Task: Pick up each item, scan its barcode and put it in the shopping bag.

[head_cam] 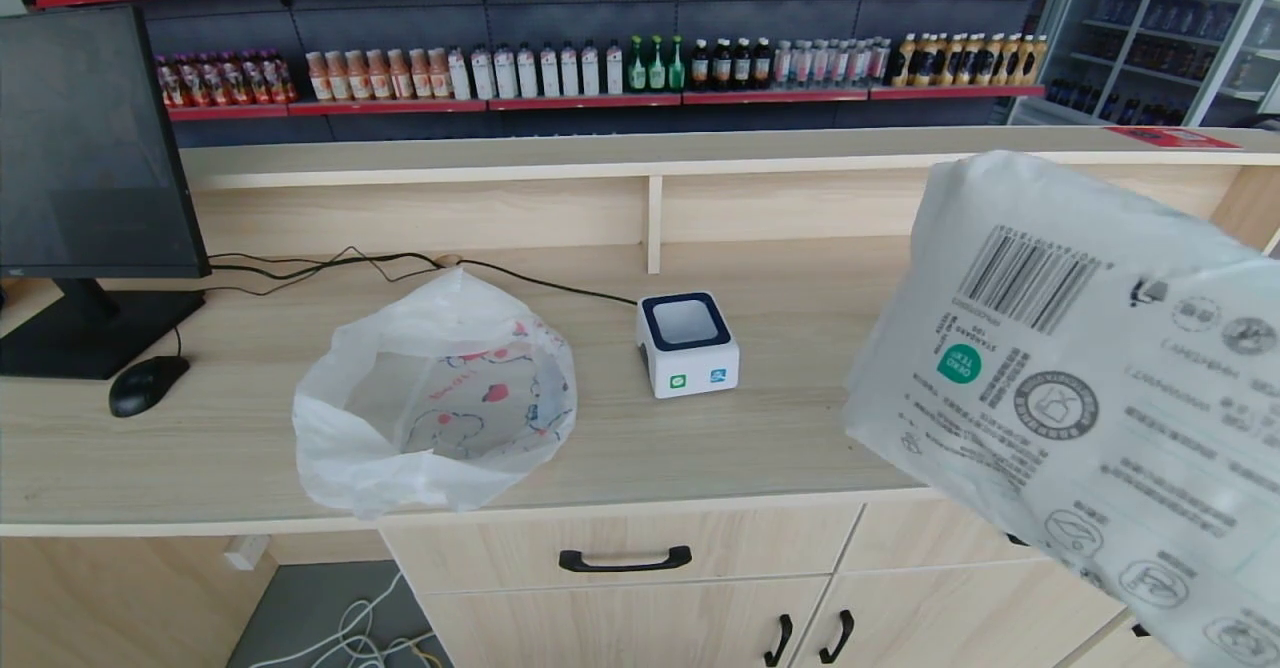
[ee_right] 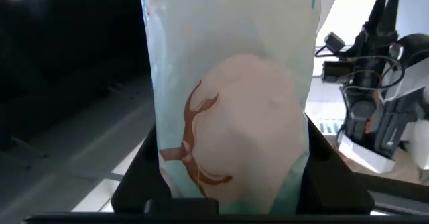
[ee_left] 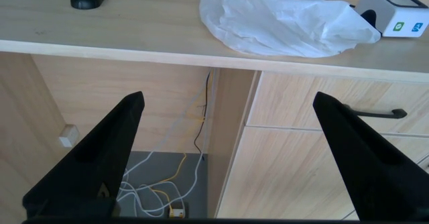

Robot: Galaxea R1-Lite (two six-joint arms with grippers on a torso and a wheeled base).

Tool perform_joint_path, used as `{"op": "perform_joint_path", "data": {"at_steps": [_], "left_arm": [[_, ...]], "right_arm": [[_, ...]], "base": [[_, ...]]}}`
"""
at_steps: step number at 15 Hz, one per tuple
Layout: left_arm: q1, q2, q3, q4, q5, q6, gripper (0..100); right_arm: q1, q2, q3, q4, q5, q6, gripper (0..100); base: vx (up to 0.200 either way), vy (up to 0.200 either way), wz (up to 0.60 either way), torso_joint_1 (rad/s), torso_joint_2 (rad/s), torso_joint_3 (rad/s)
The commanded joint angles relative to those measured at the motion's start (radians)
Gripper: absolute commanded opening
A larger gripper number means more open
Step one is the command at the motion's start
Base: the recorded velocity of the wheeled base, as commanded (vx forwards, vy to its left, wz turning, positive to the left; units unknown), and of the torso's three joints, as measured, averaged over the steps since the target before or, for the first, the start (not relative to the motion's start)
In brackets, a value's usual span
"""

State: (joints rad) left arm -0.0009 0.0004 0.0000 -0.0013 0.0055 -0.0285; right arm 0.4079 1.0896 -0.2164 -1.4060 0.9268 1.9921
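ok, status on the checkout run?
Left gripper open, low before the counter. Right gripper shut on white packet, raised, barcode visible in head view. Scanner and open shopping bag unobstructed on counter.

A small shop, seen from behind its checkout: red-edged shelves [head_cam: 600, 100] lined with drink bottles [head_cam: 560, 68] run along the wall at twelve o'clock, a glass-door cooler [head_cam: 1150, 38] stands at two o'clock, and the wooden counter [head_cam: 800, 438] carries a barcode scanner [head_cam: 688, 344], a monitor [head_cam: 90, 148] and mouse [head_cam: 147, 385] at ten o'clock, and a plastic shopping bag [head_cam: 440, 403]
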Motion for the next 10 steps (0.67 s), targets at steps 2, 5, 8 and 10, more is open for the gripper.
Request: {"op": "perform_joint_path", "data": {"at_steps": [2, 5, 8, 10], "left_arm": [[-0.001, 0.0, 0.0, 0.0, 0.001, -0.001, 100], [-0.001, 0.0, 0.0, 0.0, 0.001, -0.001, 100], [-0.001, 0.0, 0.0, 0.0, 0.001, -0.001, 100], [-0.001, 0.0, 0.0, 0.0, 0.001, -0.001, 100]], "right_arm": [[0.003, 0.009, 0.058, 0.002, 0.001, -0.331, 0], [0.06, -0.023, 0.103, 0.002, 0.018, -0.648, 0], [0.055, -0.005, 0.124, 0.01, 0.07, -1.018, 0], [0.006, 0.072, 0.12, 0.01, 0.066, -1.291, 0]], "base": [[0.0, 0.0, 0.0, 0.0, 0.0, 0.0], [0.0, 0.0, 0.0, 0.0, 0.0, 0.0], [0.0, 0.0, 0.0, 0.0, 0.0, 0.0], [0.0, 0.0, 0.0, 0.0, 0.0, 0.0]]}}
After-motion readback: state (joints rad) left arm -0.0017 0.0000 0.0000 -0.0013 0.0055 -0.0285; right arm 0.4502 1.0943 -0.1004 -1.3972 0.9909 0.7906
